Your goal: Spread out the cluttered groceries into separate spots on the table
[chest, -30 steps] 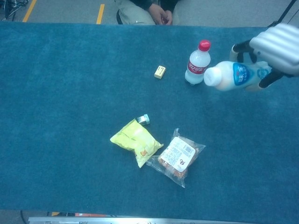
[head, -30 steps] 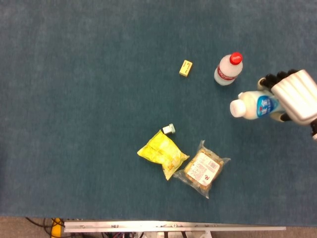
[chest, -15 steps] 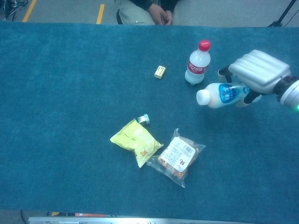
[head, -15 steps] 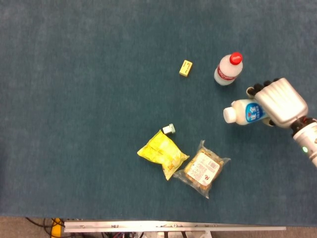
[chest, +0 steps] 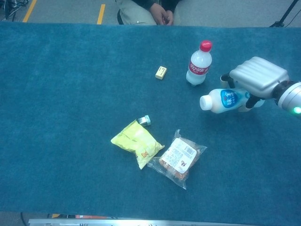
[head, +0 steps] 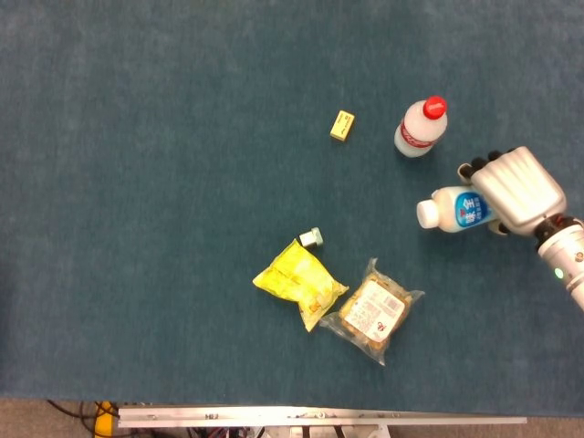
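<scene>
Right hand grips white bottle lying sideways, cap pointing left, fingers wrapped round its body; red-cap bottle stands near, apart.

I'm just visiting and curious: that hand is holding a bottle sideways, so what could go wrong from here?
The white bottle with a blue label lies sideways in the right hand; once released, it might roll along the blue carpeted table. It lies near the upright clear bottle with a red cap, so it might knock that over.

Teal carpeted table, grey floor with yellow lines beyond its far edge.
</scene>
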`<state>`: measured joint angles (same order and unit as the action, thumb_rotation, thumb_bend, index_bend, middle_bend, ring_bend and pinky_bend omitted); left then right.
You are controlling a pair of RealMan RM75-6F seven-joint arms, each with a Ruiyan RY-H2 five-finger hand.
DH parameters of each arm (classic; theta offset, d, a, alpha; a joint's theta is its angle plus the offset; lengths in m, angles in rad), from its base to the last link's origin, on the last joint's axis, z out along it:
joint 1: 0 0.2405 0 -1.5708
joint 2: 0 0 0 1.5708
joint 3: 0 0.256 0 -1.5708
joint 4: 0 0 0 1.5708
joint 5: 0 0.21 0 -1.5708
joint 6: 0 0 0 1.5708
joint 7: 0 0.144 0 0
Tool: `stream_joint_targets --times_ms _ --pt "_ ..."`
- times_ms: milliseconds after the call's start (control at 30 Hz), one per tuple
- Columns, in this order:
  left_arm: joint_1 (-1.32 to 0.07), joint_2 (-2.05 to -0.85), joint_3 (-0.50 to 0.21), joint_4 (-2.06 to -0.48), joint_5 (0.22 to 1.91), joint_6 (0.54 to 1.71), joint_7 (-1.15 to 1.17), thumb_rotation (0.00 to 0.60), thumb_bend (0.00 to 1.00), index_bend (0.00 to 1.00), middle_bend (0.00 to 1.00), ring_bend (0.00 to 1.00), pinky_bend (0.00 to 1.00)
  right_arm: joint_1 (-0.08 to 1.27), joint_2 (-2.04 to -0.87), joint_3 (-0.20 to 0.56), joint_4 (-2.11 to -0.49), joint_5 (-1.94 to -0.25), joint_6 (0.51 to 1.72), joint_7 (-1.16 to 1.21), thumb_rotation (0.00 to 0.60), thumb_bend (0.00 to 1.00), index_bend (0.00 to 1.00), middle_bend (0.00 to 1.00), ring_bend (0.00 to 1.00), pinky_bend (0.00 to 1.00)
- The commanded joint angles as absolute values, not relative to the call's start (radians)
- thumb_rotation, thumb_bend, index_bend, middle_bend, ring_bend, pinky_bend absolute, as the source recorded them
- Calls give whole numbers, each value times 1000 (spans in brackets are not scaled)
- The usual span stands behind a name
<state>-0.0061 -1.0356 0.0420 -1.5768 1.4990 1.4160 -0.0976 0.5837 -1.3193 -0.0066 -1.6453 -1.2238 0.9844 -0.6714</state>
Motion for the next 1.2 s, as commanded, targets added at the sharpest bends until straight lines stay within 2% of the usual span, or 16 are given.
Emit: stream_joint_targets --times_ms 33,267,467,600,733,833,1200 --pt "-7 -1037 42 -1577 1500 1415 -97 600 441 373 336 268 199 583 -1314 -8 -1649 -1216 984 -676 600 71 385 465 442 617" --pt "-11 -1041 43 -1576 1498 1411 -96 600 441 373 336 268 199 582 -1299 -11 -1658 -1196 981 -675 600 71 328 438 427 617" --pt "-14 -1044 44 -1575 1499 1408 -95 600 441 373 336 268 199 577 -1291 -13 -1665 -1207 994 -664 600 71 326 434 420 617" --pt "-11 -1043 43 -1573 1498 1414 -97 600 441 373 336 268 199 560 -1268 -18 -1687 -1270 1037 -621 600 71 321 425 409 616" --pt "-10 -1040 42 -1574 1495 1419 -97 600 441 373 336 268 199 540 -1235 -28 -1713 -1342 1071 -550 600 71 257 382 371 596" --pt "-11 -1035 38 -1577 1494 1422 -95 600 441 373 336 268 199 532 -1212 -35 -1729 -1383 1082 -504 600 71 253 380 368 595" --pt "-11 -1021 37 -1592 1498 1431 -86 600 441 373 336 268 199 523 -1175 -71 -1762 -1444 1050 -528 600 70 253 380 368 595"
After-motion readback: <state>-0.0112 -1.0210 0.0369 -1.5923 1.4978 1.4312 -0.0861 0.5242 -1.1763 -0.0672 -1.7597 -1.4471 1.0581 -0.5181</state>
